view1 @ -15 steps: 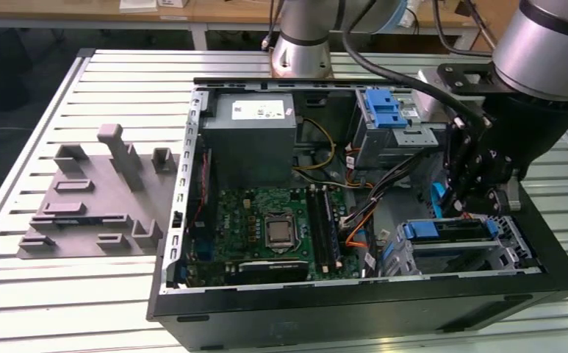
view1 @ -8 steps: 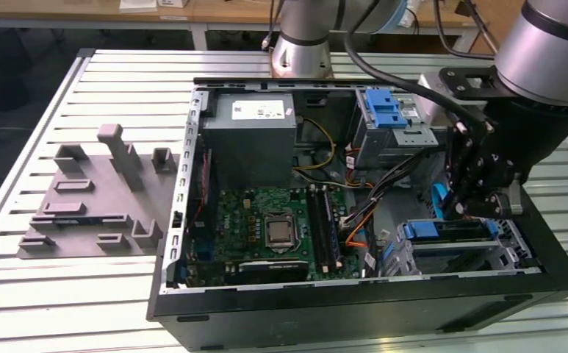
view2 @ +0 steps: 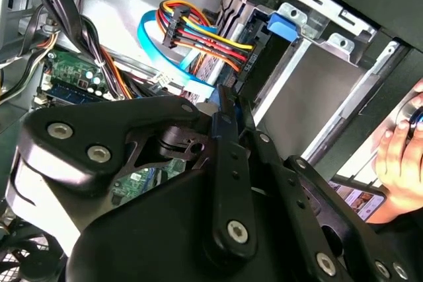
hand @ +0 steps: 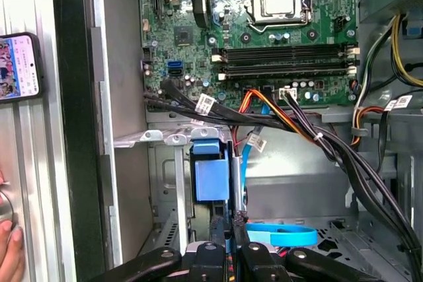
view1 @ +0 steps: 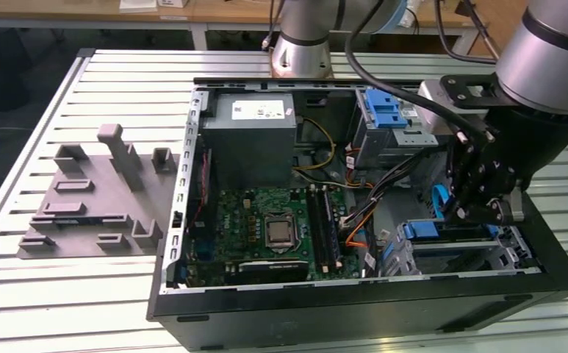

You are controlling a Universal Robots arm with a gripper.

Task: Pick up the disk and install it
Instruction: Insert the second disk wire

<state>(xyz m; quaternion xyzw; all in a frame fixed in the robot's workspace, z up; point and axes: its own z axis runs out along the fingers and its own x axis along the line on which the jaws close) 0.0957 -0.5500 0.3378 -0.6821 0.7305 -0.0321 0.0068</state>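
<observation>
The disk [hand: 213,179] shows edge-on in the first wrist view, as a blue plastic rail beside a thin silver metal edge. It stands upright in the metal drive bay at the front corner of the open computer case [view1: 181,220]. My gripper [hand: 229,226] is shut on its near edge. In the second wrist view the black fingers [view2: 228,156] meet on the dark and silver edge of the disk [view2: 227,105]. The exterior view has my gripper [view1: 470,213] low inside the case at that view's right, with the disk's blue rail [view1: 439,202] beside it.
Black, orange and blue cables [hand: 297,130] cross just beside the bay. The motherboard [view1: 274,228] and grey power-supply box [view1: 254,140] fill the case's middle. A second drive cage with a blue latch [view1: 386,110] sits further back. A grey fixture [view1: 92,195] lies outside. A hand [view2: 396,156] and phone [hand: 20,64] are nearby.
</observation>
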